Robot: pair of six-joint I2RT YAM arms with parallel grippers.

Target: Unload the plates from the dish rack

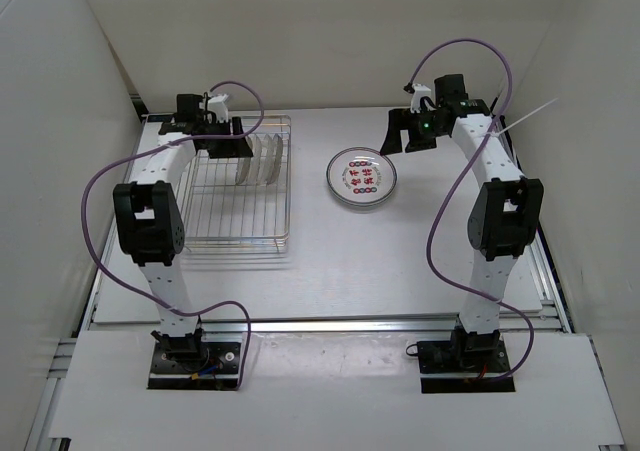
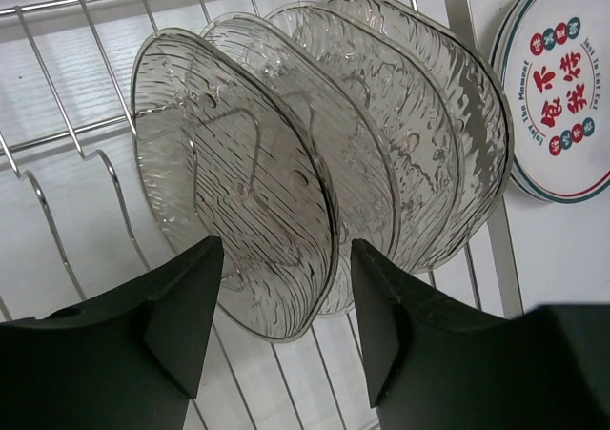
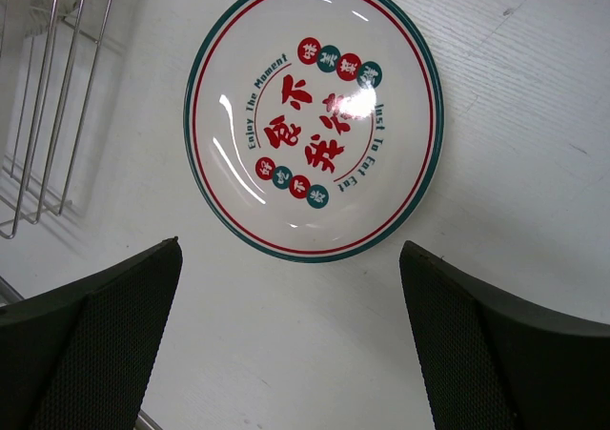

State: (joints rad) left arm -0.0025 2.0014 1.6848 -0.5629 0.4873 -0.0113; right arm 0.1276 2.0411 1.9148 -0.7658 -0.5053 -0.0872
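Observation:
Several clear glass plates (image 2: 286,163) stand on edge in the silver wire dish rack (image 1: 236,221); they also show in the top view (image 1: 262,158). My left gripper (image 2: 284,301) is open, its jaws on either side of the lower rim of the nearest glass plate, not touching. A white plate with green rim and red marks (image 1: 361,178) lies flat on the table right of the rack; it also shows in the right wrist view (image 3: 315,115) and the left wrist view (image 2: 558,87). My right gripper (image 3: 291,277) is open and empty, above the table just behind that plate.
The rack's near part holds only wire dividers (image 1: 225,206). The rack's right edge (image 3: 48,96) lies left of the white plate. White walls enclose the table on three sides. Purple cables (image 1: 100,201) loop off both arms.

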